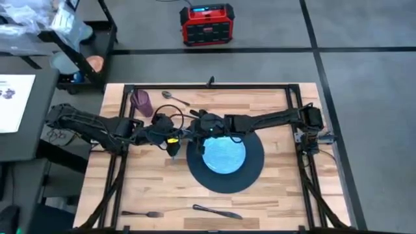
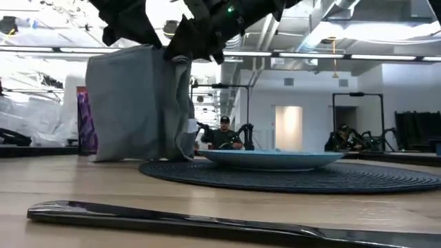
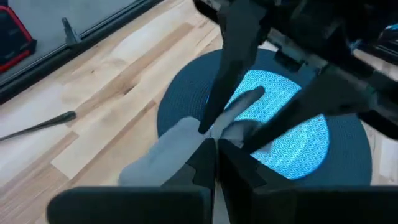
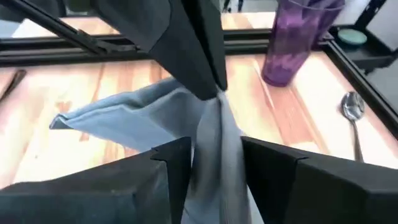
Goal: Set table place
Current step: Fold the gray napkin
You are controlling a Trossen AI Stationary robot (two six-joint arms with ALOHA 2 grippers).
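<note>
- On the table (image 1: 273, 188), centre: dark round place mat (image 1: 250, 172) with the light blue plate (image 1: 224, 156) lying on it; mat sits a bit toward the right edge from the middle.
- Both arms meet over the mat's left rim, holding the grey napkin (image 2: 138, 103) between them; it hangs upright, lower edge about touching the wood just beside the mat.
- Left end effector (image 3: 214, 146) pinching the napkin's top; right end effector (image 4: 214, 155) also pressed onto a fold of the cloth.
- Purple cup (image 1: 141, 102) and spoon (image 1: 174, 97) near the far edge, toward the far left corner; fork (image 1: 140, 213) and knife (image 1: 216, 211) along the near edge.
- Step, my read: napkin placement under way. Next move likely needs the cloth lowered flat beside the mat's left rim, then both releases, without dragging mat or plate.
- Hard to tell: the napkin is mostly hidden under the arms from above; whether it truly touches the wood is unclear; people far behind are tiny.
</note>
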